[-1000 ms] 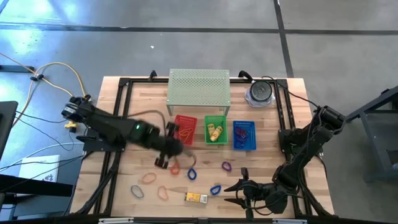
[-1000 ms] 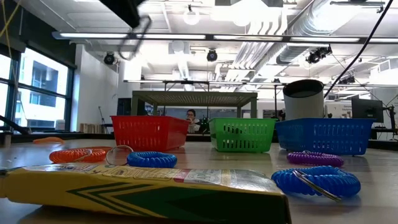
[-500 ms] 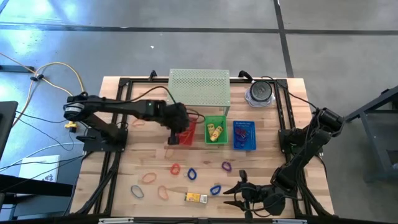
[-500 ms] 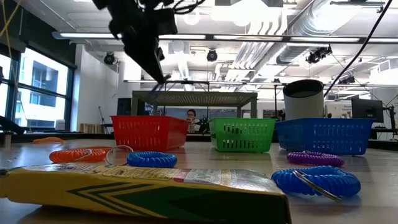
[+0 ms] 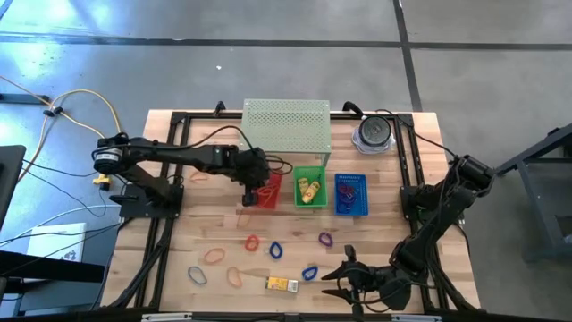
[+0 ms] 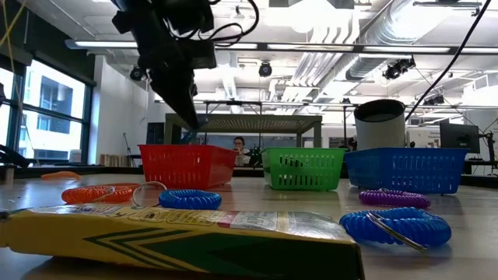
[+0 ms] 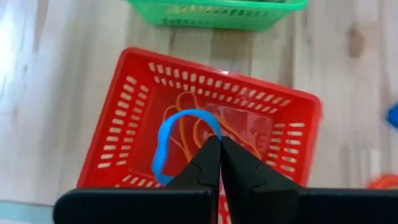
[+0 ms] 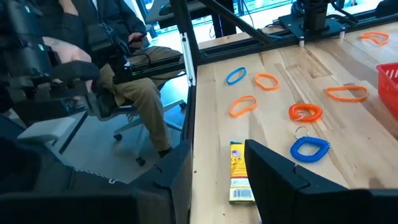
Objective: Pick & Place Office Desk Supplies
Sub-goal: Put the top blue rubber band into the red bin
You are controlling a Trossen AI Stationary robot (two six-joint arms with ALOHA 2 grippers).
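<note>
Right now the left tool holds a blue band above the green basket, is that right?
Not quite. The left tool, shut on the blue band, is above the red basket, not the green basket. The left wrist view shows this.

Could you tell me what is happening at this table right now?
The left pincer is shut on a blue rubber band and holds it above the red basket, which already contains orange bands. The right pincer waits open near the table's front edge. Several more loops and a yellow box lie loose on the wood, beside the green basket and blue basket.
</note>
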